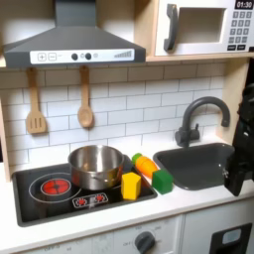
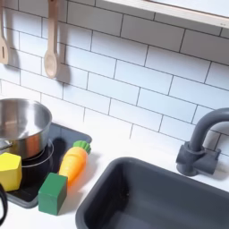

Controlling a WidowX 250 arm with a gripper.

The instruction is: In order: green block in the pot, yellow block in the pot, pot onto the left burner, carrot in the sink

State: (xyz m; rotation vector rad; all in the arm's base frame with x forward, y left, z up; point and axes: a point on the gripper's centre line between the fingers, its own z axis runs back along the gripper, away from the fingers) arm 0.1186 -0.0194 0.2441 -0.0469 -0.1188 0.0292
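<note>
We cannot tell our tool's state, and reaching for the green block (image 1: 162, 181) beside the carrot (image 1: 145, 165) risks nudging both.

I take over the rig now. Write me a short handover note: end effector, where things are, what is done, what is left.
End effector: dark arm at the first exterior view's right edge over the sink; open or shut cannot be told.
Pot: on the stovetop, on the rear burner.
Yellow block: on the stovetop beside the pot. Green block, carrot: at the stovetop's right edge.
Done: nothing.
Left: both blocks into pot, pot onto left burner, carrot into sink.
</note>
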